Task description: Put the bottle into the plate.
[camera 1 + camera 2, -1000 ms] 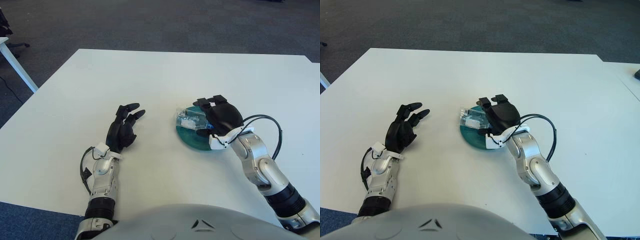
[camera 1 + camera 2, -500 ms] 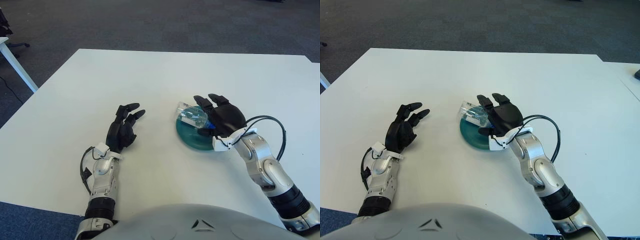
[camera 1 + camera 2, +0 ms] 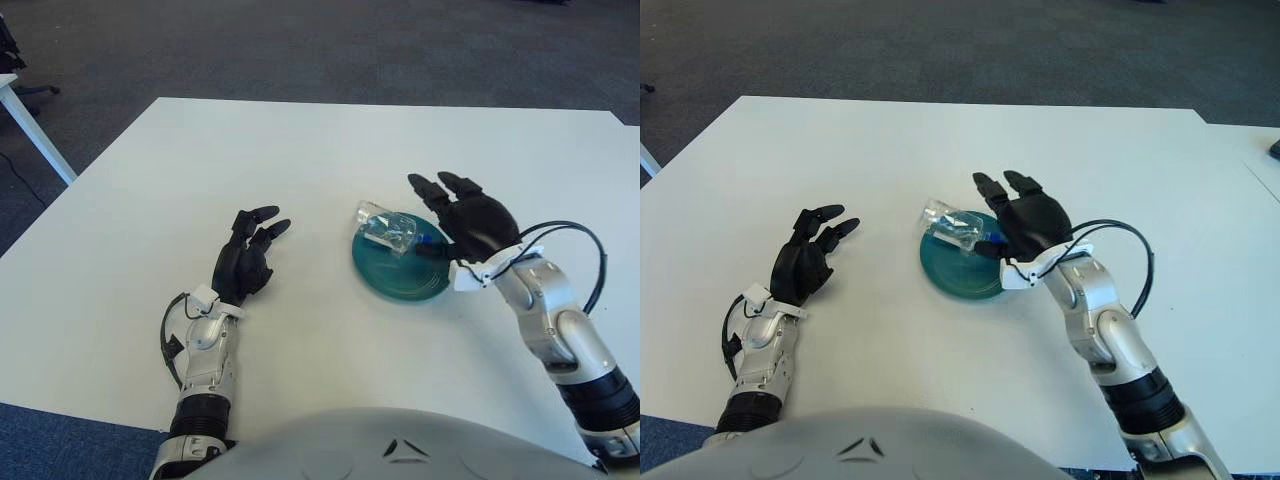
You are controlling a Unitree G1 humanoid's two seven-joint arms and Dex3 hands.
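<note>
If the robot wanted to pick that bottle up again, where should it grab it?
Probably around the middle of its clear body. The bottle lies on its side on the green plate, its far end poking over the rim, so fingers can close across it from above. The open right hand sits just right of it, nearest. The left hand shows farther away.

The right hand hovers with fingers spread just right of the plate; the bottle lying on the plate's far-left rim blocks passage to the hand's left. Bare table extends ahead and right of it.
</note>
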